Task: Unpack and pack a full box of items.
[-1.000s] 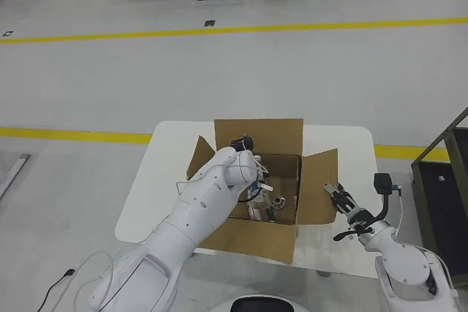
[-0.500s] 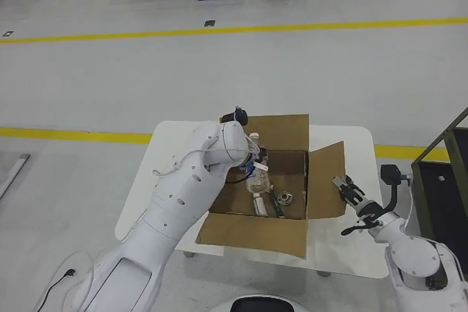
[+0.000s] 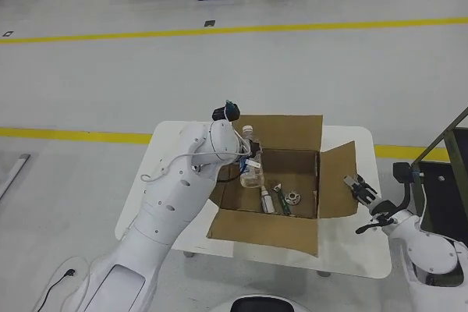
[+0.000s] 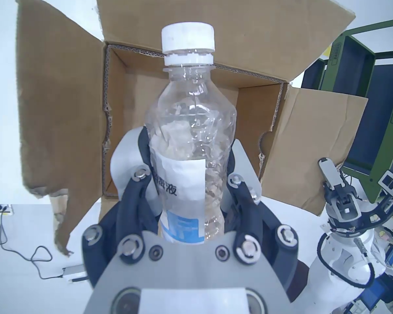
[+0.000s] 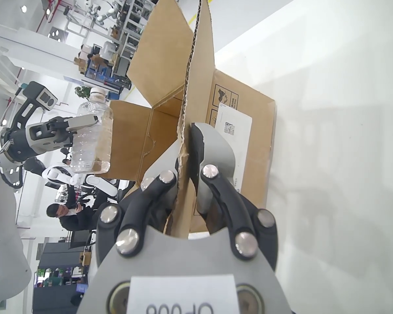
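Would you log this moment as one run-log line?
left end effector: shut on bottle at box edge | right end effector: shut on flap | items in box

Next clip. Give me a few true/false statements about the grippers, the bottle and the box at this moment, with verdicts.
1. The left gripper is shut on a bottle. True.
2. The bottle has no cap. False: a white cap is on it.
3. The right gripper is clamped on a flap of the box. True.
4. The box is empty. False: items lie inside.
5. The bottle lies on the table. False: it is held roughly level in the air at the box's edge, clear of the table.
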Available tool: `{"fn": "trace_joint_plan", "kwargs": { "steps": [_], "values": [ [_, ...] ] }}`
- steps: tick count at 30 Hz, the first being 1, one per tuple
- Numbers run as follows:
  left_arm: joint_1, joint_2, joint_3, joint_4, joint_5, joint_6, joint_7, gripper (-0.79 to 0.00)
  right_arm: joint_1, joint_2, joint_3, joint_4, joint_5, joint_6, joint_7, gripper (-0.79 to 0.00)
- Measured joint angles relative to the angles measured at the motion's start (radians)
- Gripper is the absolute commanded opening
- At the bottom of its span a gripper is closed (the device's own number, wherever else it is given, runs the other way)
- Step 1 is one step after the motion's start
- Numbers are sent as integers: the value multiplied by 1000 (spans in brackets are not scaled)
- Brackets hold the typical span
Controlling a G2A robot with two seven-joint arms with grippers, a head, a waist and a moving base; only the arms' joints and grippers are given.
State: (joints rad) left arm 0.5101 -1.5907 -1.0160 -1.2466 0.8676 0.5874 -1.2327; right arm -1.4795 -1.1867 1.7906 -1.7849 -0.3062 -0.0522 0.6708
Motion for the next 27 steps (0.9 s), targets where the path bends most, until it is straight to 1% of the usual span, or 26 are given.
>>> {"fn": "trace_joint_plan", "kwargs": {
  "steps": [5, 15, 17, 19, 23, 27],
  "values": [
    [0, 0, 0, 0, 0, 0, 0, -785, 17, 3, -10, 22, 6, -3, -7, -785],
    [0, 0, 0, 0, 0, 0, 0, -785, 20, 9, -19, 30, 44, -9, -10, -785],
    [14, 2, -7, -6, -4, -13, 20, -785, 19, 10, -18, 31, 49, -10, -10, -785],
    [23, 8, -26, -16, 5, -19, 28, -785, 17, 12, -17, 33, 55, -13, -11, -785],
    [26, 27, -64, -53, 67, -29, -29, -785, 11, 14, -19, 34, 63, -22, -12, -785],
    [42, 51, -132, -97, 135, -60, -60, -785, 8, 16, -20, 33, 72, -25, -13, -785]
  ]
}}
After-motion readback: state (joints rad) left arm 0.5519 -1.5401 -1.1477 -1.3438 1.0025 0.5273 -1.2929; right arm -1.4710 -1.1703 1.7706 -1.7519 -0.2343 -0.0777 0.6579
